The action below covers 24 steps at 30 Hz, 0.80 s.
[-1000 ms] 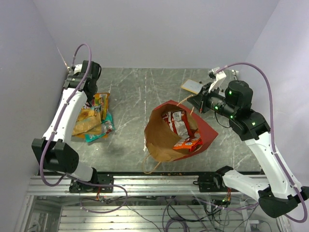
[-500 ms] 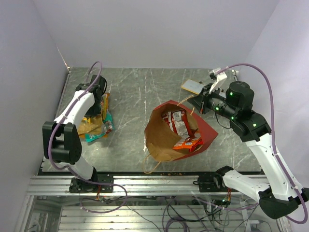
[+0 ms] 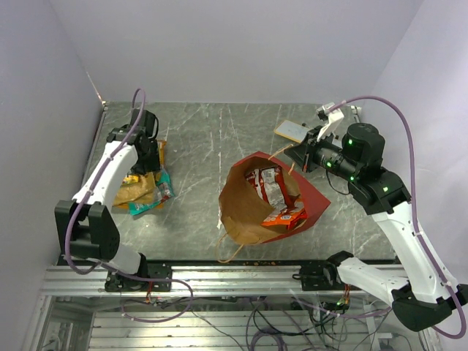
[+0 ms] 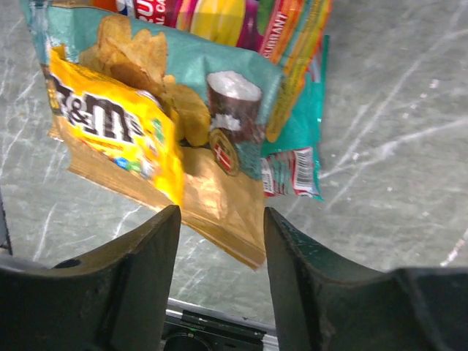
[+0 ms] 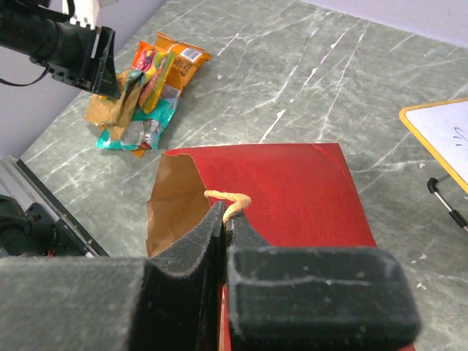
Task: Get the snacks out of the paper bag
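Observation:
The paper bag (image 3: 311,199) lies open on its side mid-table, red outside, brown inside (image 3: 241,205). Orange and red snacks (image 3: 278,196) show in its mouth. My right gripper (image 3: 296,155) is shut on the bag's tan loop handle (image 5: 232,199), holding up the red wall (image 5: 285,190). Several snacks (image 3: 146,186) lie piled at the left. My left gripper (image 3: 150,162) hangs open just above them. In the left wrist view a yellow candy packet (image 4: 110,121), a teal chip bag (image 4: 219,80) and a golden-brown bag (image 4: 216,208) lie below the open left gripper (image 4: 219,245); nothing is held.
A flat white card with a tan edge (image 3: 290,131) lies behind the bag near my right wrist, also visible as the card (image 5: 439,135) at the right. The left wall stands close to the snack pile. The bag's second handle (image 3: 227,245) trails toward the front rail.
My left arm came in from the back-left corner over the snack pile and its jaws went from shut to open. The right gripper and the bag have not moved.

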Tool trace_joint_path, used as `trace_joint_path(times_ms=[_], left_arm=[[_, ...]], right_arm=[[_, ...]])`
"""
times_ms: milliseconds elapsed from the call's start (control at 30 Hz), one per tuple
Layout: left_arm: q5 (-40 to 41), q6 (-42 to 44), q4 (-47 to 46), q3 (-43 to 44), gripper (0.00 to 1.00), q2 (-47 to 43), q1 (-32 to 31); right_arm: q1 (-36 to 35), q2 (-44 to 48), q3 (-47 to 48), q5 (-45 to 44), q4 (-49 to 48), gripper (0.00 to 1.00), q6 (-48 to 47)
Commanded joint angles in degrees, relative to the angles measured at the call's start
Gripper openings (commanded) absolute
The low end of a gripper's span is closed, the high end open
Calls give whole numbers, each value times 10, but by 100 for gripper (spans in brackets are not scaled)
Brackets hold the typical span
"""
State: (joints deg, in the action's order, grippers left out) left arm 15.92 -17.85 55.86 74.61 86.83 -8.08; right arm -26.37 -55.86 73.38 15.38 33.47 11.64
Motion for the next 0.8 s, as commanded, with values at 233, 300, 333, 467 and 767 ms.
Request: trace_joint_path(times_ms=[233,300,333,467,767], left_arm=[[-113,-38,-28,21,66,-83,-1],[-115,-41,-35,10,66,-83,-1],[-116,-42,-35,8,66,-81,-1],[-125,-53,-26,22,66,-79,-1],[-200,-151,-166,-47,70,-189,-114]], right_arm=[[-1,2,-4,6,-9,0,0],[0,1,-4,7,-10,0,1],[-1,2,-5,8,-11,0,1],[0,1,-3,10,-8,0,0],[0,0,-4,16,-16,0,10]])
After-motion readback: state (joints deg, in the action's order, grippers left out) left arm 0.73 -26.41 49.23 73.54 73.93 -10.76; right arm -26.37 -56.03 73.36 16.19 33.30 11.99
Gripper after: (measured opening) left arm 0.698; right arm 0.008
